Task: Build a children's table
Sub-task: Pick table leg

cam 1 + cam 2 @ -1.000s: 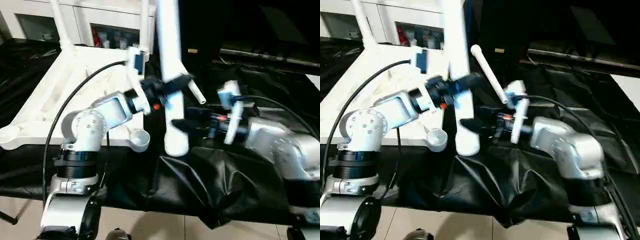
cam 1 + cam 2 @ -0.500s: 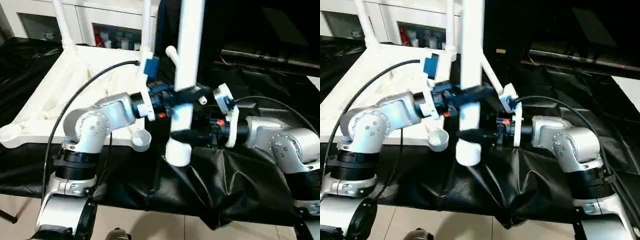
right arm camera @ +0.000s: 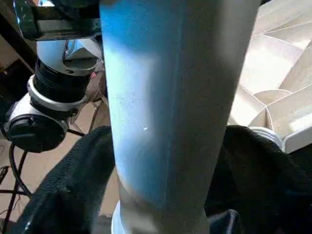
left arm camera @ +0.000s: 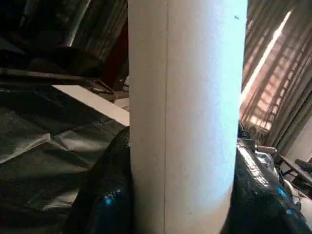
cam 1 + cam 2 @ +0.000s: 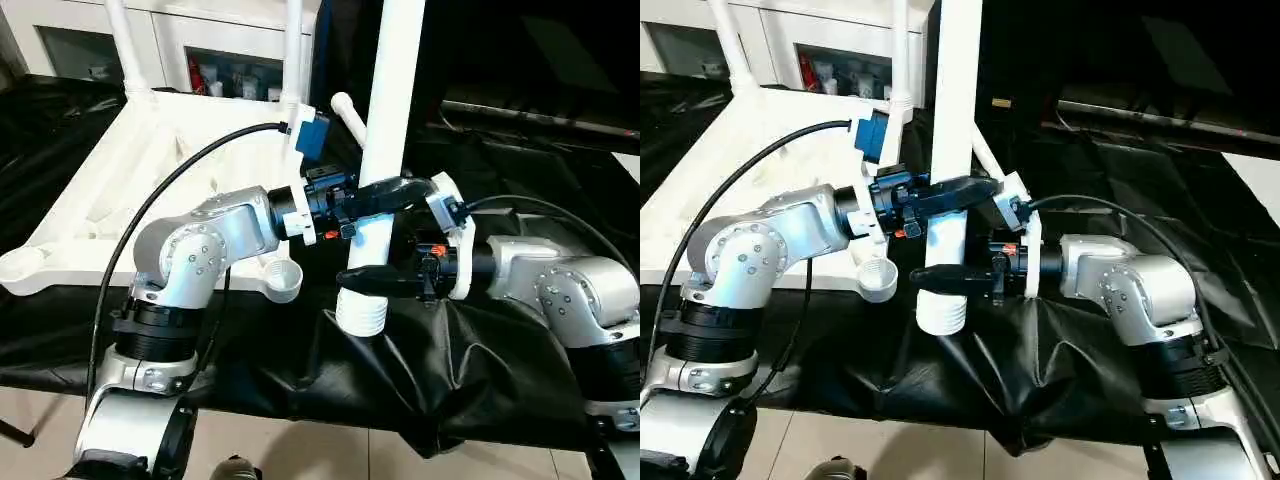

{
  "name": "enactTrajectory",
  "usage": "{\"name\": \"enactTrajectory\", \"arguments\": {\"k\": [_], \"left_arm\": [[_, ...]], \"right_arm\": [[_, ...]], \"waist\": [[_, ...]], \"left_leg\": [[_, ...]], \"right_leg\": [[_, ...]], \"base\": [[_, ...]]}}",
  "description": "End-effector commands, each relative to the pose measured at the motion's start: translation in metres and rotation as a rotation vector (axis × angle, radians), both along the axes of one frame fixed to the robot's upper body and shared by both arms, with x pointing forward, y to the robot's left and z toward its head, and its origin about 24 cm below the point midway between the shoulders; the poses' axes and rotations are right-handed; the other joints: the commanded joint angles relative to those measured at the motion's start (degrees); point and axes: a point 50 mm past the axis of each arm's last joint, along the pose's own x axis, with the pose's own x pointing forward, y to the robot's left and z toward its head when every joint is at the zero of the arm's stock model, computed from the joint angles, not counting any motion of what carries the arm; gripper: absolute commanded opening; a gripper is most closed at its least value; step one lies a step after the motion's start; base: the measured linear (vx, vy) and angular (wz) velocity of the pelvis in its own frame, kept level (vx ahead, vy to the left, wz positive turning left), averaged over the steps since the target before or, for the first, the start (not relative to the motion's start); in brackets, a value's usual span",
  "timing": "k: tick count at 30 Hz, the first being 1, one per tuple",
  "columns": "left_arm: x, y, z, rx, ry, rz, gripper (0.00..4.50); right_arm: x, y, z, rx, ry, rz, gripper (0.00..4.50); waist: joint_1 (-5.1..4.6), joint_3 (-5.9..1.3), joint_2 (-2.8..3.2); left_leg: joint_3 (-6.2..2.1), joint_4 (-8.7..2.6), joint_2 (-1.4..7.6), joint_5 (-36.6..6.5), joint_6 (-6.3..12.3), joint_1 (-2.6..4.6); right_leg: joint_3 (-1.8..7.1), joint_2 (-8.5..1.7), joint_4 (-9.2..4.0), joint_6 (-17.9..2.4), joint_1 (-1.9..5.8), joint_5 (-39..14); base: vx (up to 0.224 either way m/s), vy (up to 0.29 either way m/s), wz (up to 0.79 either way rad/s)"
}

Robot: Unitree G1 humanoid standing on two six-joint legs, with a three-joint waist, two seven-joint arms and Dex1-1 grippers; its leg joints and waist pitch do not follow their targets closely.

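1. Left eye view shows a white table leg (image 5: 392, 110) standing nearly upright in the middle of the scene, its ribbed thick end (image 5: 361, 312) low over the black plastic sheeting (image 5: 440, 380).
2. The left gripper (image 5: 385, 193) is clenched around the leg partway up, one black finger curving across the front of the shaft; in the left wrist view the leg (image 4: 187, 117) rises between that gripper's two black fingers (image 4: 105, 195).
3. The right gripper (image 5: 385, 283) sits lower on the same leg, just above the ribbed end. One black finger crosses in front of the shaft; I cannot tell whether it is gripping or only lying beside it.
4. The white tabletop (image 5: 130, 170) lies upside down to the robot's left, its ribbed underside facing up, with two legs (image 5: 122, 45) already standing in the far corner sockets.
5. An empty round corner socket (image 5: 281, 281) sits at the tabletop's near corner, just beside the held leg's lower end and apart from it.
6. A white glass-fronted cabinet (image 5: 215, 40) stands behind the tabletop.
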Motion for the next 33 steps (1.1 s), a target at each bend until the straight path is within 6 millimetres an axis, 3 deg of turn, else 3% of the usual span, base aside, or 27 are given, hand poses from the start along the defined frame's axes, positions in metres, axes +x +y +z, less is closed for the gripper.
{"name": "enactTrajectory", "arguments": {"k": [1,8,10,13,15,26,27,30,31,33], "left_arm": [[-0.001,-0.002,0.003,-0.002,-0.025,-0.007,1.89],[0.000,0.000,0.003,-0.008,-0.025,0.003,1.89],[-0.001,0.000,0.003,-0.014,-0.020,-0.010,1.89],[-0.002,0.000,0.003,-0.013,-0.022,-0.017,1.89],[-0.002,0.000,0.003,-0.013,-0.021,-0.018,1.89],[-0.002,-0.002,0.001,-0.010,0.002,-0.038,1.88],[-0.003,-0.002,0.003,-0.030,-0.003,-0.051,2.44],[-0.002,-0.001,0.011,-0.120,-0.002,-0.036,2.58],[-0.001,0.000,0.013,-0.146,-0.005,-0.015,2.79],[0.008,0.006,0.023,-0.293,-0.019,0.092,3.02]], "right_arm": [[0.002,0.000,0.005,0.007,-0.006,0.011,3.39],[0.003,-0.001,0.005,0.015,-0.001,0.010,2.90],[0.003,0.000,0.005,0.016,-0.001,0.009,2.55],[0.004,0.000,0.005,0.016,-0.003,0.008,2.47],[0.004,0.001,0.004,0.017,-0.004,0.008,2.12],[0.006,0.001,0.006,0.034,-0.024,-0.003,1.89],[0.006,0.001,0.006,0.038,-0.026,-0.008,1.89],[0.007,0.001,0.007,0.060,-0.031,-0.030,1.89],[0.007,0.000,0.008,0.070,-0.031,-0.038,1.89],[0.007,-0.001,0.011,0.122,-0.032,-0.075,1.89]], "waist": [[-0.03,-4.16,-0.49],[-0.04,-4.25,-0.69],[-0.04,-4.20,-0.63],[-0.05,-4.20,-0.56],[-0.06,-4.25,-0.49],[-0.07,-4.24,-0.27],[-0.07,-4.24,-0.18],[-0.04,-4.27,-0.21],[0.00,-4.28,0.08],[0.08,-4.28,0.01]], "left_leg": [[-0.48,-3.17,2.51,-5.09,-0.50,1.17],[-0.45,-3.07,2.47,-4.56,-0.26,1.10],[-0.47,-3.11,2.51,-4.71,-0.31,1.15],[-0.48,-3.12,2.50,-4.96,-0.37,1.13],[-0.51,-3.13,2.53,-4.92,-0.52,1.19],[-0.54,-3.17,2.53,-5.96,-1.08,1.26],[-0.54,-3.17,2.51,-5.95,-1.12,1.25],[-0.52,-3.13,2.52,-5.86,-1.22,1.23],[-0.54,-3.11,2.50,-5.88,-1.19,1.19],[-0.59,-3.06,2.51,-6.29,-1.02,1.09]], "right_leg": [[3.42,-5.29,-4.15,-8.37,2.98,-4.99],[3.39,-5.26,-4.00,-8.58,3.03,-4.02],[3.38,-5.27,-4.03,-8.64,2.96,-4.00],[3.37,-5.29,-4.03,-8.71,2.98,-4.20],[3.37,-5.27,-4.01,-8.72,2.97,-4.17],[3.38,-5.25,-4.12,-8.84,2.95,-4.46],[3.38,-5.24,-4.08,-8.97,2.95,-4.33],[3.37,-5.31,-4.00,-9.56,2.97,-3.76],[3.37,-5.31,-3.96,-9.84,2.98,-3.34],[3.35,-5.39,-4.11,-10.47,3.14,-2.89]], "base": [[0.000,0.000,0.00],[0.000,0.000,0.00],[0.000,0.000,0.00],[0.000,0.000,0.00],[0.000,0.000,0.00],[0.000,0.000,0.00],[0.000,0.000,0.00],[0.000,0.000,0.00],[0.000,0.000,0.00],[0.000,0.000,0.00]]}}
